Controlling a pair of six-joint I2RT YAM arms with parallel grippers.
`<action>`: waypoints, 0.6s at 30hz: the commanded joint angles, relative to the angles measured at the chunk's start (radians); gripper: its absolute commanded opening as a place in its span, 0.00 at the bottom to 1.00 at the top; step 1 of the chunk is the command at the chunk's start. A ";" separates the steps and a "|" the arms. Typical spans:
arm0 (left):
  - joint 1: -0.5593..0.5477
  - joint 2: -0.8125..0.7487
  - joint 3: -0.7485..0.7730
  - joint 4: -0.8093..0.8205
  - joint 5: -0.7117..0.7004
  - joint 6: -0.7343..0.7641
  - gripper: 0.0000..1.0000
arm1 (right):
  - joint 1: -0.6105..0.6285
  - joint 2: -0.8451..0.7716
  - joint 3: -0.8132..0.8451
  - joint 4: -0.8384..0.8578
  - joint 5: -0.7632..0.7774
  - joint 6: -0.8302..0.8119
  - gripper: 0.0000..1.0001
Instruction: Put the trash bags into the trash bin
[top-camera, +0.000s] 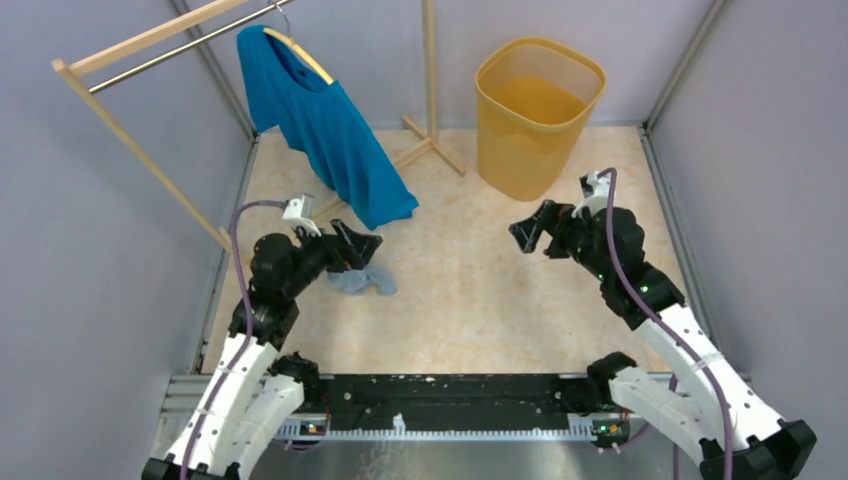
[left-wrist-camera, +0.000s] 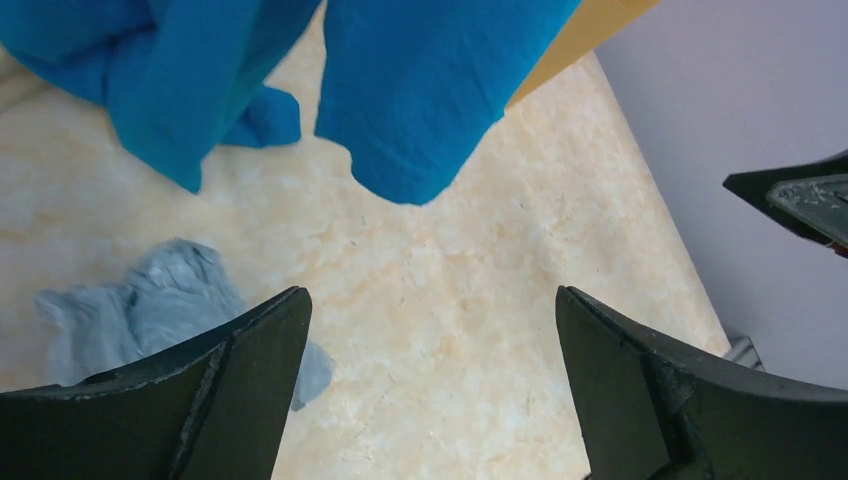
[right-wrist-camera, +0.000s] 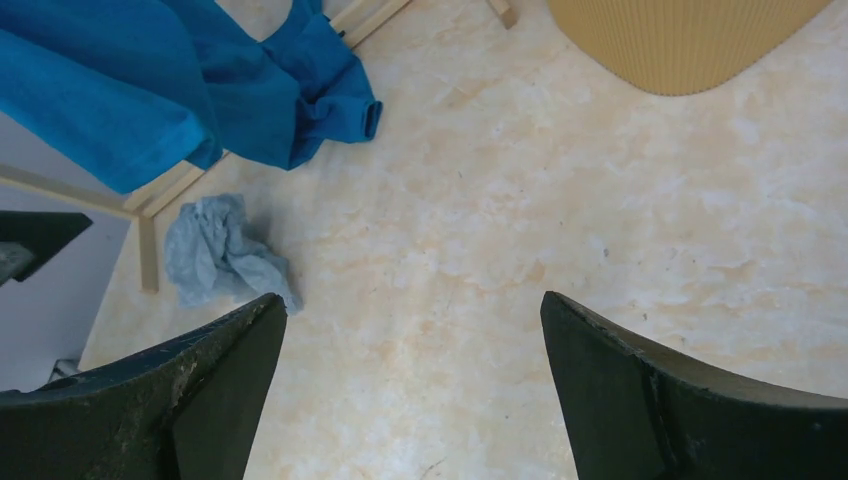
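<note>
The crumpled trash bag (top-camera: 362, 280) is seen on the table (top-camera: 480, 300), well apart from the trash bin (top-camera: 515, 160). The jaws of the left gripper (top-camera: 366, 242) beside it and of the right gripper (top-camera: 520, 235) are spread apart, empty. The bag must be grabbed next.

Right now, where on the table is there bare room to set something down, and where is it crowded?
The widest bare patch of table lies between the left claw and right claw, down to the near edge. A narrower strip lies between the trash bin and the right wall. Crowded: the far left, with T-shirt, rack feet and trash bag.
</note>
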 joint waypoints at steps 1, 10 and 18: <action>-0.070 0.027 -0.039 0.001 -0.093 -0.086 0.99 | 0.046 0.034 -0.012 0.070 0.002 0.042 0.99; -0.095 0.196 0.010 -0.340 -0.571 -0.366 0.99 | 0.168 0.149 -0.088 0.237 -0.130 0.074 0.99; -0.094 0.293 -0.083 -0.148 -0.371 -0.336 0.98 | 0.296 0.281 -0.104 0.283 -0.194 0.069 0.99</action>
